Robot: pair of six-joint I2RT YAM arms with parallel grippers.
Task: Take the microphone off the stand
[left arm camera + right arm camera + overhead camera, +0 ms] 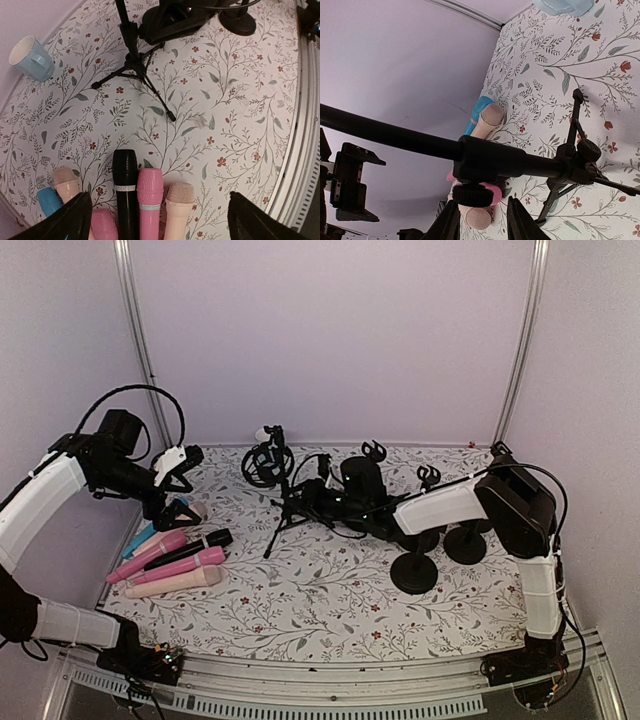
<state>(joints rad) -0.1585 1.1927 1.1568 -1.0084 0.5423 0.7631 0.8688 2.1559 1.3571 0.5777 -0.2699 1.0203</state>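
Observation:
A black tripod stand (285, 512) stands mid-table, and its ring mount holds a dark microphone (268, 462). My right gripper (320, 502) reaches in from the right to the stand's pole (395, 135). In the right wrist view the jaws stand a little apart just under the pole's clamp knob (475, 194); the left finger touches the knob and the right one is clear of it. My left gripper (190, 483) hangs wide open over several loose microphones (175, 562) lying at the left. In the left wrist view, black (125, 190), pink (150, 200) and peach (177, 205) ones lie between its fingers.
A light-blue mug (31, 57) stands behind the tripod near the back wall. Round-base stands (415, 570) (465, 542) with clips are at the right, under my right arm. The left wall is close to the loose microphones. A metal rail (330, 695) runs along the front edge.

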